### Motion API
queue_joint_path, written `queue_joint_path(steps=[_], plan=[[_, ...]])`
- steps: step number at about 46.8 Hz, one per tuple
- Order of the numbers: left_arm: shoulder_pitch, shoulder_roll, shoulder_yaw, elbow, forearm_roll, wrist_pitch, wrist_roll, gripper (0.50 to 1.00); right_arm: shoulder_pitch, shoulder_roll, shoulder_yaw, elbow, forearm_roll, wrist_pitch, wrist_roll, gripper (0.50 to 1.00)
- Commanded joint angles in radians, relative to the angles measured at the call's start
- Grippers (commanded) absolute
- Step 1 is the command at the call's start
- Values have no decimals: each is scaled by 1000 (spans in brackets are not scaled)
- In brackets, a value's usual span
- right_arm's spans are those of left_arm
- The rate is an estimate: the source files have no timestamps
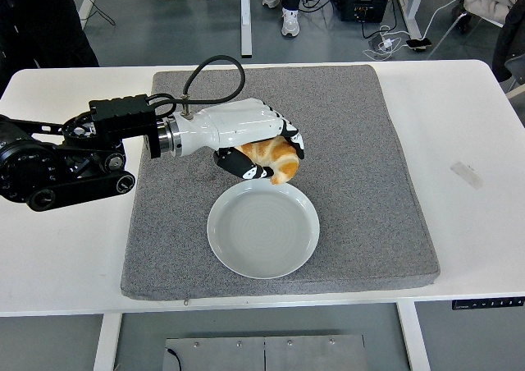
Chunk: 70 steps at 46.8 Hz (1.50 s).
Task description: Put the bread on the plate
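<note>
Grey felt-like mat [361, 141] covers most of the white desk [459, 116], and on it, close to the mat's near edge, sits the pale plate [262, 229], bare on its face. From my seat I see only the left arm [57, 162] in the head view; it comes in over the desk's left edge, black at the shoulder end and white-shelled toward the wrist, with a black cable [209, 71] looping up from it. The left hand [261, 145] is curled around the bread [272, 158], a golden-brown piece with paler patches: the fingers [287, 133] wrap over its top and far side, and the thumb [246, 167] presses it from below on the near side. The bread is lifted clear of the mat, held at the plate's far rim, its lower tip right over that rim. I cannot tell whether the tip touches the plate or hangs just above it.

A small strip of clear tape [466, 174] lies on the bare desk toward the right edge, well apart from the mat. Beyond the desk's far edge I can make out shoes [290, 23] on the floor and a tangle of cables [385, 38] near a dark box.
</note>
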Motion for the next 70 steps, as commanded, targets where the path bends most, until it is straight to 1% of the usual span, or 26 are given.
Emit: queue_joint_path(steps=[1, 7, 17, 28, 33, 40, 45, 49, 53, 58, 70], plan=[[5, -2, 2, 0, 38, 1, -15, 500, -1, 0, 0, 0, 0, 0, 0, 1000], [31, -5, 2, 0, 96, 3, -20, 500, -1, 0, 0, 0, 0, 0, 0, 1000], [56, -14, 6, 2, 122, 17, -23, 500, -1, 0, 0, 0, 0, -1, 0, 1000], [108, -22, 6, 9, 190, 89, -23, 500, -1, 0, 0, 0, 0, 0, 0, 1000], [123, -35, 9, 19, 193, 92, -23, 500, 1, 0, 0, 0, 0, 0, 0, 1000], [137, -37, 9, 23, 221, 93, -23, 500, -1, 0, 0, 0, 0, 0, 0, 1000], [153, -38, 9, 51, 236, 98, -23, 500, -1, 0, 0, 0, 0, 0, 0, 1000], [163, -58, 12, 72, 244, 100, -23, 500, -1, 0, -1, 0, 0, -1, 0, 1000], [168, -72, 34, 91, 248, 110, -23, 500, -1, 0, -1, 0, 0, 0, 0, 1000], [169, -72, 60, 97, 247, 132, -23, 500, -1, 0, 0, 0, 0, 0, 0, 1000], [185, -89, 63, 112, 247, 135, -23, 500, -1, 0, 0, 0, 0, 0, 0, 1000]])
